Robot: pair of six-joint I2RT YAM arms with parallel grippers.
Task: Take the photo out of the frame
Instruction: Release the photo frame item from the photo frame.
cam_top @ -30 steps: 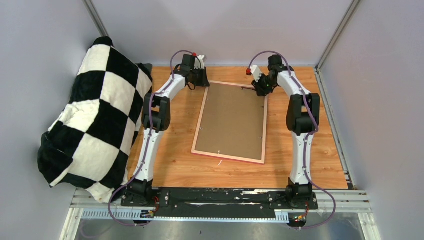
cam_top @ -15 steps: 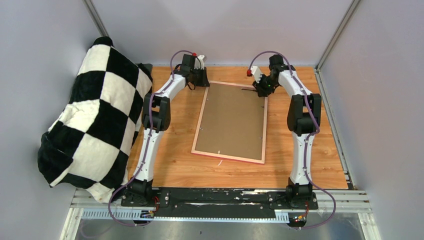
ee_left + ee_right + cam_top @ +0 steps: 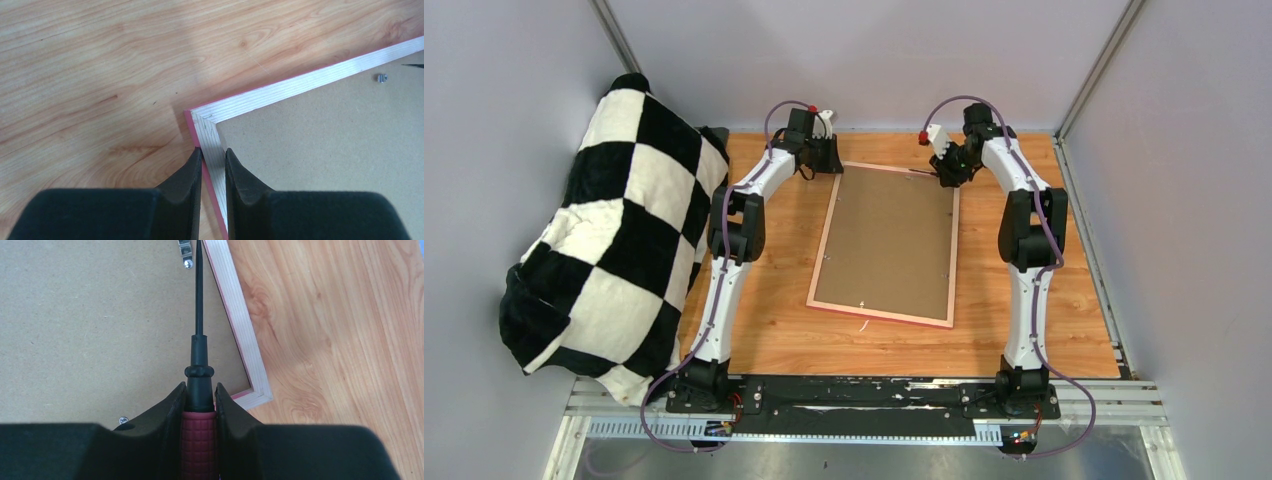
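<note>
Now my right pincer (image 3: 200, 395), squeezing a red-handled screwdriver (image 3: 199, 340), has moved a little farther away, thin black tip by the little metal clip (image 3: 185, 247) on the face-down pink-edged frame (image 3: 300, 82) that my left pincer (image 3: 212, 165) pinches on the wooden tabletop (image 3: 100, 75), so I think the hidden photo is still inside.

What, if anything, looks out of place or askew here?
The frame lies face down, rotated slightly against the table edges. A black-and-white checkered cushion slumps against the left wall, covering the table's left edge; it seems unrelated.
</note>
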